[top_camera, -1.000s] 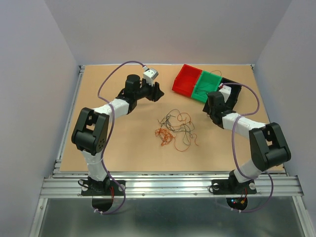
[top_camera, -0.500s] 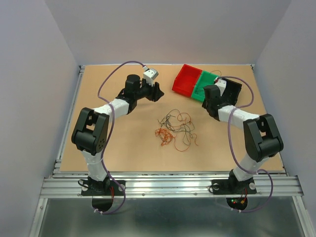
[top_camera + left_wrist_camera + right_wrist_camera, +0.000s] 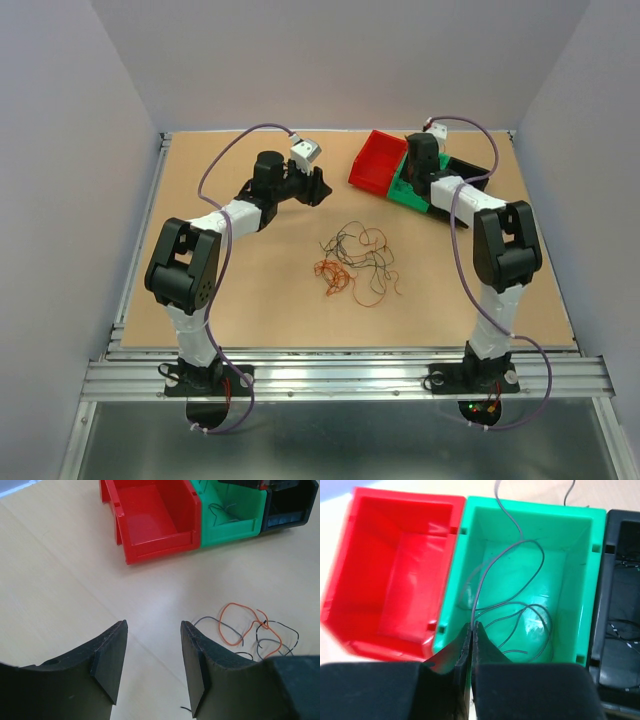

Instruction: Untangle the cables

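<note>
The cables (image 3: 355, 260) lie as a loose tangle of thin black and orange-red wires mid-table; its edge shows in the left wrist view as cables (image 3: 250, 630). My left gripper (image 3: 320, 187) (image 3: 152, 625) hovers open over bare table to the left of the tangle, with nothing between its fingers. Over the green bin (image 3: 402, 186) (image 3: 530, 510), my right gripper (image 3: 415, 172) (image 3: 471, 625) is shut on a thin grey wire (image 3: 490, 570). That wire runs from the fingertips across the bin, where a few more grey wires lie.
A red bin (image 3: 375, 165) (image 3: 350, 580) stands left of the green one, with no wire showing inside it. A black bin (image 3: 470, 170) (image 3: 620, 530) on the right holds thin black wires. All three sit in a row at the back right of the table.
The right gripper has shut, and its arm has swung back and to the left, from beside the black bin to above the green bin. The left arm and the tangle have not moved.
</note>
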### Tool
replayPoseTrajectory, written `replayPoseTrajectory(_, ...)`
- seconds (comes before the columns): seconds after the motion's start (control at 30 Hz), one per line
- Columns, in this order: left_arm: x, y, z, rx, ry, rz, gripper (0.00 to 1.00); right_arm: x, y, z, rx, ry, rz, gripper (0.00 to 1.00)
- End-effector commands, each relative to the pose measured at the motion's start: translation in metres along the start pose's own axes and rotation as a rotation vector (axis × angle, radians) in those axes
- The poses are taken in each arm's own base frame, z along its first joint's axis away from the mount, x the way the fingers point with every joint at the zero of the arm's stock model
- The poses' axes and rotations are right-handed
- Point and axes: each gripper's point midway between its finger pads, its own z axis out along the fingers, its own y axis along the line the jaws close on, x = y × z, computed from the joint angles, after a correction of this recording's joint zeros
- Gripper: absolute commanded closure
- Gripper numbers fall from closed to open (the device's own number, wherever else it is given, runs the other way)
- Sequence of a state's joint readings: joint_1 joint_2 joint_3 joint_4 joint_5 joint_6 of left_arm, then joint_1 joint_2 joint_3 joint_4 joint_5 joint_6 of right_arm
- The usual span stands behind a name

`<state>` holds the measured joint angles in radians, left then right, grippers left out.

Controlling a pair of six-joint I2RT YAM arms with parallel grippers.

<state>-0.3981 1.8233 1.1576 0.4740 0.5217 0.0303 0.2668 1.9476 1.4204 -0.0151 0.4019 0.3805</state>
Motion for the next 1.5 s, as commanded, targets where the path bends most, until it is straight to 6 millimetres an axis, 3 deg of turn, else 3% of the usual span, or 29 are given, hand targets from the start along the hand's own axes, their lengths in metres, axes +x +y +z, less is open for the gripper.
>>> replayPoseTrajectory(0.0, -0.036, -0.008, -0.005, 0.016, -0.082, 0.062, 0.42, -0.014, -0.013, 0.02, 0.018, 0.006, 0.019, 0.99)
replayPoseTrajectory(0.1, -0.035, -0.008, -0.003, 0.018, -0.077, 0.062, 0.42, -0.008, -0.024, 0.038, 0.034, 0.025, 0.037, 0.99)
replayPoseTrajectory(0.27, -0.034, -0.008, -0.001, 0.016, -0.072, 0.067, 0.42, 0.017, -0.024, 0.058, 0.034, 0.074, 0.028, 0.99)
replayPoseTrajectory(0.3, -0.033, -0.008, -0.001, 0.015, -0.07, 0.07, 0.42, 0.024, -0.026, 0.06, 0.036, 0.089, 0.025, 0.97)
replayPoseTrajectory(0.37, -0.035, -0.008, -0.002, 0.008, -0.073, 0.075, 0.42, 0.023, -0.027, 0.056, 0.036, 0.083, 0.029, 0.82)
replayPoseTrajectory(0.4, -0.034, -0.009, -0.002, 0.007, -0.07, 0.075, 0.42, 0.018, -0.029, 0.052, 0.04, 0.072, 0.031, 0.67)
replayPoseTrajectory(0.5, -0.037, -0.009, -0.003, -0.001, -0.073, 0.084, 0.42, -0.006, -0.032, 0.031, 0.043, 0.014, 0.047, 0.5)
replayPoseTrajectory(0.63, -0.04, -0.01, -0.005, -0.005, -0.078, 0.087, 0.42, -0.05, -0.031, 0.001, 0.033, -0.078, 0.085, 0.38)
replayPoseTrajectory(0.73, -0.041, -0.012, -0.007, -0.002, -0.079, 0.09, 0.42, -0.069, -0.023, -0.004, 0.005, -0.11, 0.089, 0.27)
replayPoseTrajectory(0.9, -0.042, -0.016, -0.008, 0.003, -0.08, 0.098, 0.42, -0.102, -0.018, -0.009, -0.013, -0.145, 0.116, 0.2)
replayPoseTrajectory(1.0, -0.042, -0.019, -0.008, 0.008, -0.079, 0.101, 0.42, -0.105, -0.02, 0.004, -0.017, -0.129, 0.139, 0.2)
replayPoseTrajectory(1.03, -0.042, -0.02, -0.007, 0.009, -0.078, 0.102, 0.42, -0.122, -0.019, 0.007, -0.038, -0.151, 0.162, 0.2)
replayPoseTrajectory(1.07, -0.042, -0.02, -0.007, 0.011, -0.079, 0.107, 0.42, -0.126, -0.02, 0.012, -0.044, -0.15, 0.175, 0.2)
replayPoseTrajectory(1.1, -0.042, -0.022, -0.007, 0.013, -0.079, 0.107, 0.42, -0.12, -0.027, 0.03, -0.036, -0.128, 0.199, 0.22)
replayPoseTrajectory(1.13, -0.042, -0.023, -0.007, 0.015, -0.078, 0.108, 0.42, -0.14, -0.017, 0.031, -0.087, -0.149, 0.217, 0.22)
replayPoseTrajectory(1.2, -0.042, -0.025, -0.007, 0.019, -0.078, 0.113, 0.42, -0.142, -0.022, 0.047, -0.082, -0.107, 0.236, 0.23)
replayPoseTrajectory(1.23, -0.043, -0.027, -0.008, 0.021, -0.08, 0.117, 0.42, -0.126, -0.024, 0.065, -0.07, -0.061, 0.226, 0.23)
replayPoseTrajectory(1.27, -0.044, -0.028, -0.008, 0.017, -0.081, 0.123, 0.42, -0.148, -0.02, 0.061, -0.078, -0.083, 0.231, 0.22)
replayPoseTrajectory(1.47, -0.047, -0.032, -0.012, 0.006, -0.088, 0.14, 0.42, -0.139, -0.023, 0.082, -0.089, -0.03, 0.216, 0.16)
